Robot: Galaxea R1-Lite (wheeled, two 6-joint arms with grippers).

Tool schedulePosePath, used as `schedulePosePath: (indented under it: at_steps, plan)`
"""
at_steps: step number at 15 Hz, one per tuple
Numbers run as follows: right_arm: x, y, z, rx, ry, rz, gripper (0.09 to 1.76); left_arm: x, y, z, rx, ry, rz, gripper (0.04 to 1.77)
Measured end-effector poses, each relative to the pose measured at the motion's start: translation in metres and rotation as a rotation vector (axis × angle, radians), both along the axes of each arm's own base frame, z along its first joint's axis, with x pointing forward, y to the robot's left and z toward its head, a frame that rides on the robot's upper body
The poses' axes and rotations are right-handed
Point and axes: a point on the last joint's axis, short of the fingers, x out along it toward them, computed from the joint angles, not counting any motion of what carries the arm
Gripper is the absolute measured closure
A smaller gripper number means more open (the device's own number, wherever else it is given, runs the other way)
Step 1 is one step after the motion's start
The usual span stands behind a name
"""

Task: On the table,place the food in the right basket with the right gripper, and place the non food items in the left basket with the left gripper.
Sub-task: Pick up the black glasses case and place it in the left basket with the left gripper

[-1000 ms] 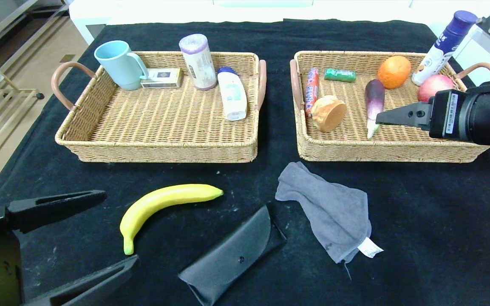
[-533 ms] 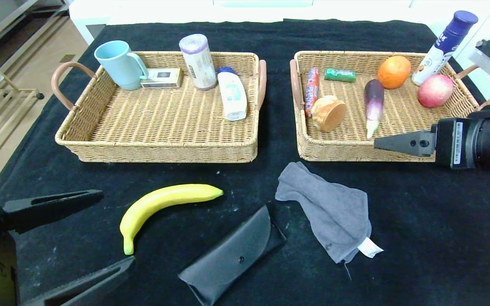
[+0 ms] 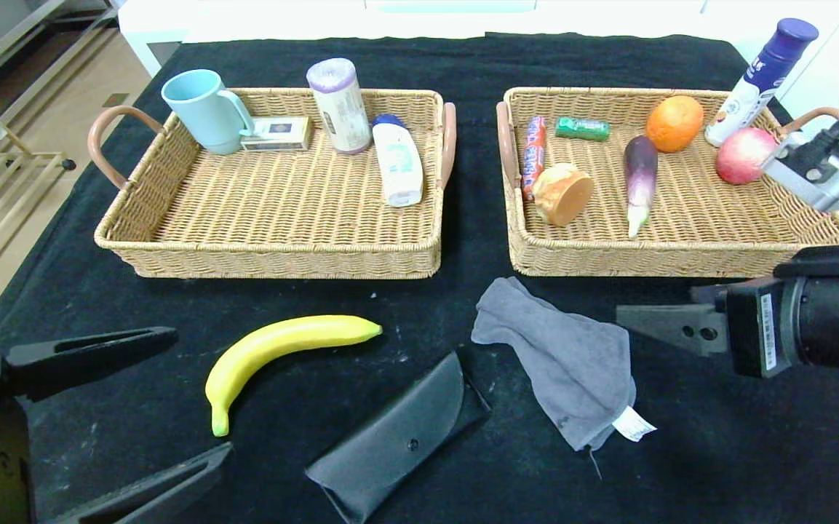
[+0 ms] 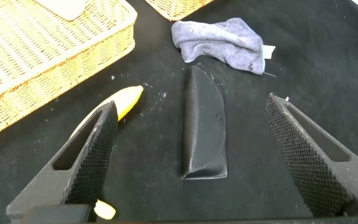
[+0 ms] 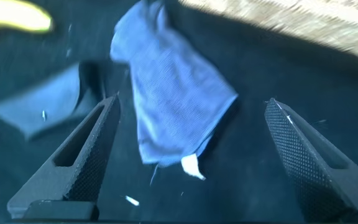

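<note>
We judge banana [image 3: 273,348] light, smooth, firm: take mid-body; both right gripper [image 3: 670,327] and left gripper [image 3: 135,407] spread, empty.

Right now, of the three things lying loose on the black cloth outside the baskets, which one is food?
The yellow banana, lying toward the left gripper's side. The black case and the grey towel beside it are non-food.
</note>
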Motion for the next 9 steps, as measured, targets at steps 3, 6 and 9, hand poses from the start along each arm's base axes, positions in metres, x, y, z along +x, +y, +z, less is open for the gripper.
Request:
schedulePosePath:
  at_steps: [3, 6, 9]
  plan:
    - [-0.009, 0.006, -0.012, -0.081, -0.013, 0.023, 0.15, 0.000, 0.000, -0.001, 0.007, -0.002, -0.001, 0.09]
    - [-0.016, 0.014, -0.018, -0.107, -0.027, 0.079, 0.15, 0.000, 0.000, -0.001, 0.008, -0.001, -0.001, 0.09]
    - [-0.021, 0.024, -0.018, -0.091, -0.088, 0.132, 0.15, 0.000, 0.000, -0.001, 0.008, -0.003, -0.001, 0.09]
